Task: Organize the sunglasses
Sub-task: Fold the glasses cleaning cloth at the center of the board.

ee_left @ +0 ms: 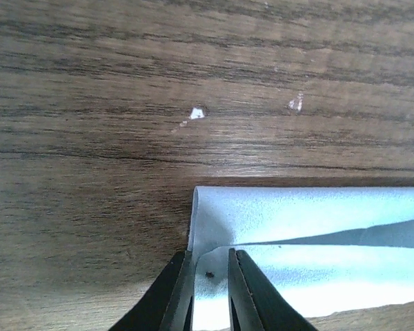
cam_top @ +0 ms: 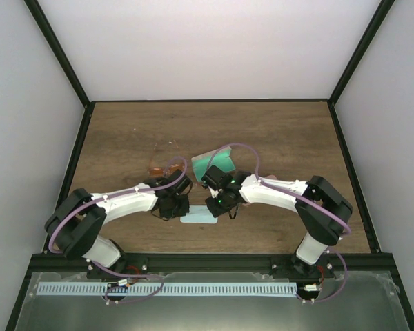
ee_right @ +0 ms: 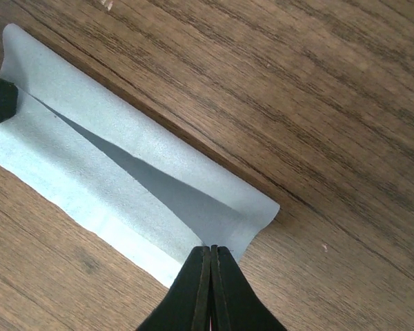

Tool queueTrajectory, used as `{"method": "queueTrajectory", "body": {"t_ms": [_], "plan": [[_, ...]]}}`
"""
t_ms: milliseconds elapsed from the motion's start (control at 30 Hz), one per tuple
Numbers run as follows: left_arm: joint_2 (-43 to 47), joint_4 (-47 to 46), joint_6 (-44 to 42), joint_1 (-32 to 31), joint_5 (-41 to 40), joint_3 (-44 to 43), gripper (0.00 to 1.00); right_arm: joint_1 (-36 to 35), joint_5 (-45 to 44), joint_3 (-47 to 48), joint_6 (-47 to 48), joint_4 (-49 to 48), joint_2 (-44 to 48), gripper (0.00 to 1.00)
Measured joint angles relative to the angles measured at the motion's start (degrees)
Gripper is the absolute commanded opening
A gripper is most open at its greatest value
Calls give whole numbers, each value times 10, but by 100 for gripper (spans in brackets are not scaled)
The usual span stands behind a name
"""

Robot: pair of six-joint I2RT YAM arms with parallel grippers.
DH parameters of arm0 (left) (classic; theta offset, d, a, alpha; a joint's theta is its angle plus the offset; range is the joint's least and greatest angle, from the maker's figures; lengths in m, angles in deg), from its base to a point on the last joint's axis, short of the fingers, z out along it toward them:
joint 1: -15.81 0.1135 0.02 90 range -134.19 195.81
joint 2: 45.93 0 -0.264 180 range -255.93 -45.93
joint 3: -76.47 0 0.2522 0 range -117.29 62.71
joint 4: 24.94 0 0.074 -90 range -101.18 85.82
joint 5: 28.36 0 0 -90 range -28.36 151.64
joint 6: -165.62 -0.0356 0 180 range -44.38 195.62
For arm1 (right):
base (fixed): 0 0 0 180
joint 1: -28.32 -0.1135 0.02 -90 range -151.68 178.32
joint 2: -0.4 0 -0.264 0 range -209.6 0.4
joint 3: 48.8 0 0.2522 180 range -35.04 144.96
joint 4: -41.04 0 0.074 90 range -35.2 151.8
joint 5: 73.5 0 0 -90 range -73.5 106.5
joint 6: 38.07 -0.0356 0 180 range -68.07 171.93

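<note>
A light blue cloth (cam_top: 199, 218) lies folded into a long strip on the wooden table (cam_top: 124, 131), between my two grippers. My left gripper (ee_left: 210, 261) stands at one end of the cloth (ee_left: 317, 227), its jaws a little apart, with the cloth's corner loose in the gap. My right gripper (ee_right: 212, 249) is shut on the fold at the other end of the cloth (ee_right: 124, 165). A pair of sunglasses with orange lenses (cam_top: 158, 169) lies just beyond the left arm and is partly hidden by it. Neither wrist view shows sunglasses.
A teal-green flat item (cam_top: 214, 163) lies just behind the right wrist. Black frame posts and white walls border the table on the left, right and far sides. Purple cables loop over both arms.
</note>
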Motion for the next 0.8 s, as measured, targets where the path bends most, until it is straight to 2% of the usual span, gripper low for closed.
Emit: {"method": "queueTrajectory", "body": {"t_ms": [133,167,467,800], "plan": [[-1,0,-2,0,2,0,35,0,4,0,0,0,0,1],[-1,-1,-3,0,3,0,37,0,5,0,0,0,0,1],[-5,0,-10,0,9,-27,38,0,12,-8,0,-2,0,1],[-68,-7,-10,0,11,-70,37,-3,21,-20,0,-4,0,1]]}}
